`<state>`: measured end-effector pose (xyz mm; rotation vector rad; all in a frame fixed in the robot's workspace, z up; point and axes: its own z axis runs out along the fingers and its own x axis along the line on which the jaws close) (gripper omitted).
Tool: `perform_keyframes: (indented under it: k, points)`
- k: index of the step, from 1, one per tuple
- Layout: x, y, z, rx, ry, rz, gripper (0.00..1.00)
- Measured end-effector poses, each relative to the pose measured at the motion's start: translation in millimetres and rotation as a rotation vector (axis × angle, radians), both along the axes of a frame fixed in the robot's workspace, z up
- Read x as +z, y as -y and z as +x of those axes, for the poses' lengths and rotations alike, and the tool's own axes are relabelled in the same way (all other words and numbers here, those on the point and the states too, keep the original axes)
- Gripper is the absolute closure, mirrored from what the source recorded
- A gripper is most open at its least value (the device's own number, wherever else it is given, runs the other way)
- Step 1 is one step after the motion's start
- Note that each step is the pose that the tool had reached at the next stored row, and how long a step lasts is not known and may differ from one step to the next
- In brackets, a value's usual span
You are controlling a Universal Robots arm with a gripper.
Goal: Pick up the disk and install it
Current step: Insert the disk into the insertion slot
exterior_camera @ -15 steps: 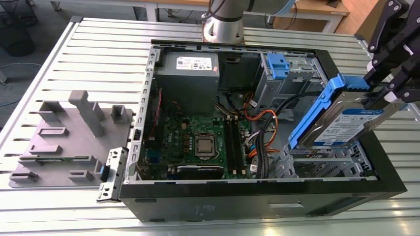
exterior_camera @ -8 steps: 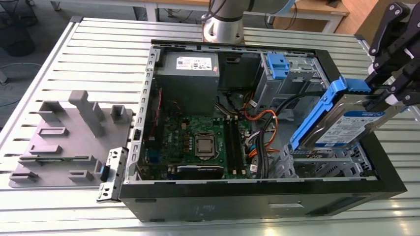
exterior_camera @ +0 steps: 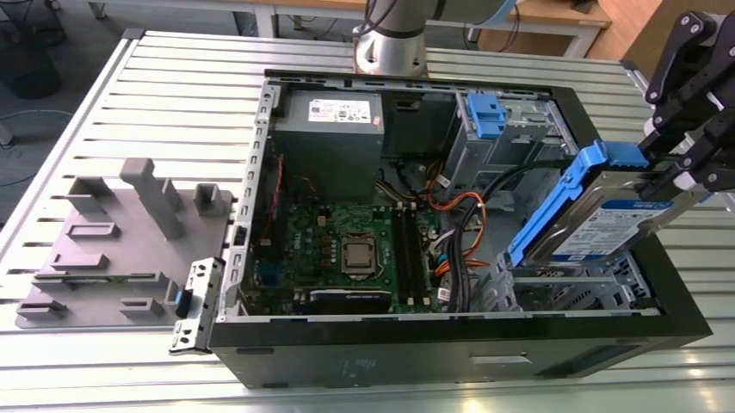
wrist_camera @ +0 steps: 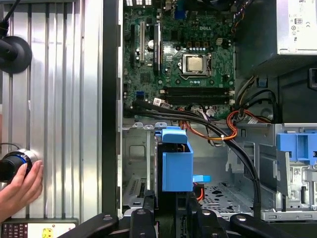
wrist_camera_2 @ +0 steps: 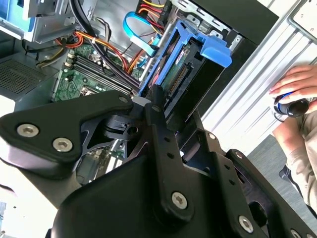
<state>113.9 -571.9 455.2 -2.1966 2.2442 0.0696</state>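
Observation:
The disk (exterior_camera: 614,219) is a silver drive with a blue-and-white label in a blue carrier. It hangs tilted on edge over the open computer case (exterior_camera: 460,340), at the exterior view's right. My gripper (exterior_camera: 676,183) is shut on its far end from the right. In the second wrist view, the disk (wrist_camera_2: 185,74) points its blue handle and connector edge away from the gripper (wrist_camera_2: 168,116), toward the case. In the first wrist view, the blue carrier (wrist_camera: 177,166) stands over a metal drive bay (wrist_camera: 136,163), with the gripper (wrist_camera: 166,210) clamped below it.
Inside the case lie a green motherboard (exterior_camera: 344,249), a grey power-supply box (exterior_camera: 330,120), a metal cage with a blue latch (exterior_camera: 488,116), and orange and black cables (exterior_camera: 460,215). A grey fixture (exterior_camera: 115,232) stands on the slatted table. A person's hand (wrist_camera: 20,186) rests beside the case.

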Motion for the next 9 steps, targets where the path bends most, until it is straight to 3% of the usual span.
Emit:
perform_keyframes:
  k: [9]
  points:
    - [-3.1,1.6,0.0,0.000,0.0000,-0.0001,0.65]
